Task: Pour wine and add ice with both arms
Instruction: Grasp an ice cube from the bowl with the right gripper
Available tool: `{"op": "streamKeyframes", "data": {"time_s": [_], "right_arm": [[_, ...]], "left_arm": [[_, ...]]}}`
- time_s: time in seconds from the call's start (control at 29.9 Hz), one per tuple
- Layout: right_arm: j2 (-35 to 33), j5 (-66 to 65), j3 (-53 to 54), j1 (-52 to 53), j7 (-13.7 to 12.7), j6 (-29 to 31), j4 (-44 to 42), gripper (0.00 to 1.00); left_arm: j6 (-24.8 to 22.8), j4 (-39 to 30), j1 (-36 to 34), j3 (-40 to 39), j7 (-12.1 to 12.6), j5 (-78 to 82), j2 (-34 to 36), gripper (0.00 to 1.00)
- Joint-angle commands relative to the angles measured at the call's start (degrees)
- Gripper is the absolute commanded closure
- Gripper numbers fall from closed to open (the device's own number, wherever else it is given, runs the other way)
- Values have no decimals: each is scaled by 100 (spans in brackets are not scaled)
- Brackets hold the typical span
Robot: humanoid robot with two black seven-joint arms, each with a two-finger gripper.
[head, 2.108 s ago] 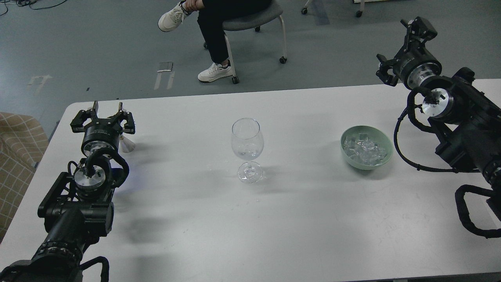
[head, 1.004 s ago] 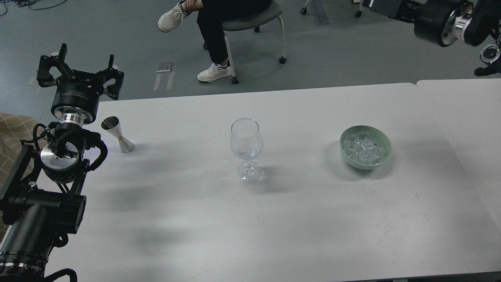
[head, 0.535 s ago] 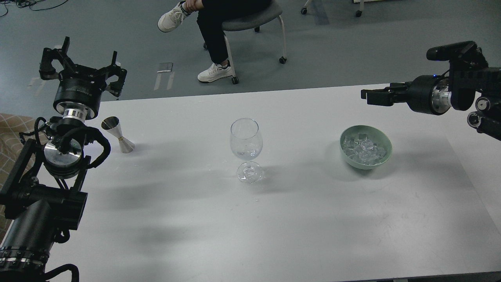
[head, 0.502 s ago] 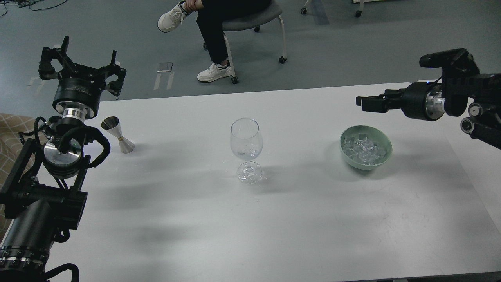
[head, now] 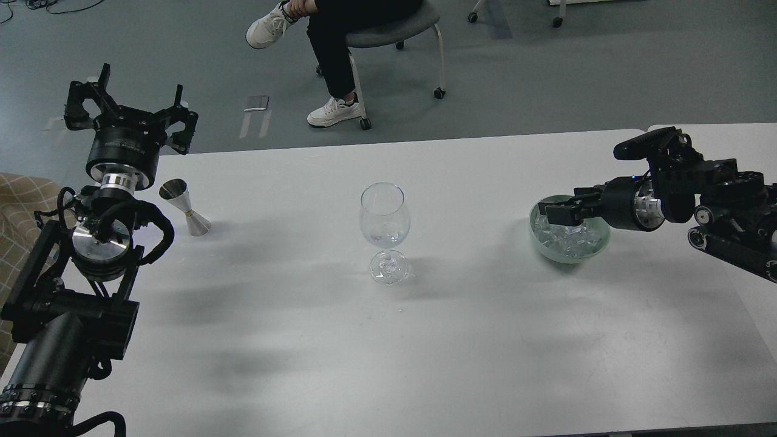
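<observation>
The right gripper reached in from three o'clock and hung over the far part of the green bowl. It was seen side-on and dark, so I could not tell whether its prongs were apart or closed, nor whether it held a cube. Beneath it the ice lay heaped in the bowl, at about three o'clock from the wine glass.

The left gripper stood raised at ten o'clock, its prongs spread wide and holding nothing. Just beside its arm, towards the glass, a steel jigger stood upright on the worktop, apart from the gripper.

The wine glass stood upright at the centre, well apart from both arms. A small amount of the wine appeared to sit low in its bowl, so the pour looked done. I could make out no cubes in the glass, though clear on clear would be hard to spot. Judging from this, the ice step was only starting: a cube had to be picked, carried to nine o'clock, and dropped in the glass.
</observation>
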Motion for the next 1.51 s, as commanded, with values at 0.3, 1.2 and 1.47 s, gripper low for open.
{"op": "streamKeyframes", "data": {"time_s": [0.3, 1.2, 1.47], "right_arm": [[-8, -20, -9, -42, -28, 0, 66, 21], [-166, -20, -307, -95, -397, 9, 303, 58], [-184, -11, -325, -121, -615, 18, 320, 96]], "left_arm": [[-4, 23, 10, 2, -2, 7, -79, 2], [-4, 23, 19, -7, -11, -2, -79, 2], [5, 23, 19, -33, -19, -2, -79, 2]]}}
